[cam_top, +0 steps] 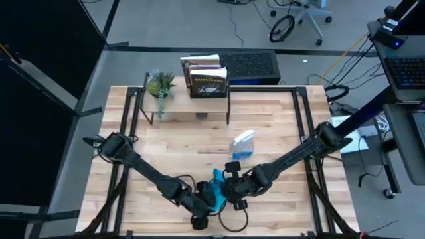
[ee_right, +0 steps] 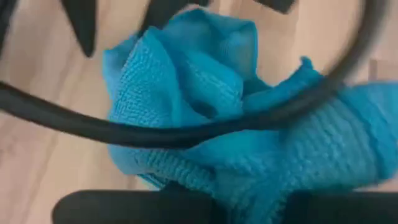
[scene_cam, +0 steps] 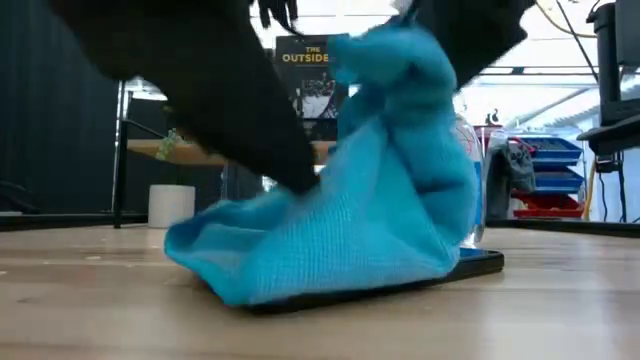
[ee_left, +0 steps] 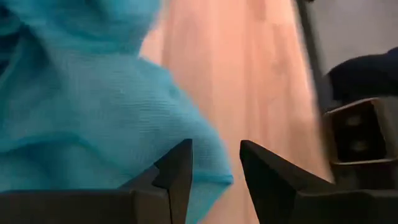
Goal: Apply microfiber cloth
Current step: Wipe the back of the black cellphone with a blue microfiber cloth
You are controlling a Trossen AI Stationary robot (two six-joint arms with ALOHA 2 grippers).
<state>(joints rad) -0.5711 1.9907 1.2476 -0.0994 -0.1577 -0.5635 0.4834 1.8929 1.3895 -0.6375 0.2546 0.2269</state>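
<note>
The turquoise microfiber cloth point(cam_top: 216, 189) lies bunched near the table's front edge, draped over a flat black phone point(scene_cam: 482, 263) whose edge shows under it. Its top is drawn up into a peak point(scene_cam: 392, 55). My right gripper point(cam_top: 226, 194) is shut on that peak, coming from above. In the right wrist view the cloth point(ee_right: 205, 106) fills the middle of the frame and hides only part of the fingers. My left gripper point(ee_left: 214, 168) is open at the cloth's left side, with a cloth edge point(ee_left: 214, 177) just ahead of its fingertips. My right gripper holds the cloth's bunched upper part point(scene_cam: 400, 70) from above, several folds gathered together. The cloth itself covers part of the fingers. The rest hangs down from the hold and spreads over the phone and the table point(scene_cam: 300, 250). My left gripper: I cannot tell whether its fingers touch the cloth.
A small clear spray bottle point(cam_top: 242, 146) lies just beyond the cloth. At the back stand a shelf with books point(cam_top: 206, 76) and a potted plant point(cam_top: 161, 85). A black cable point(ee_right: 186, 134) crosses the right wrist view. Bare wood lies left and right of the grippers.
</note>
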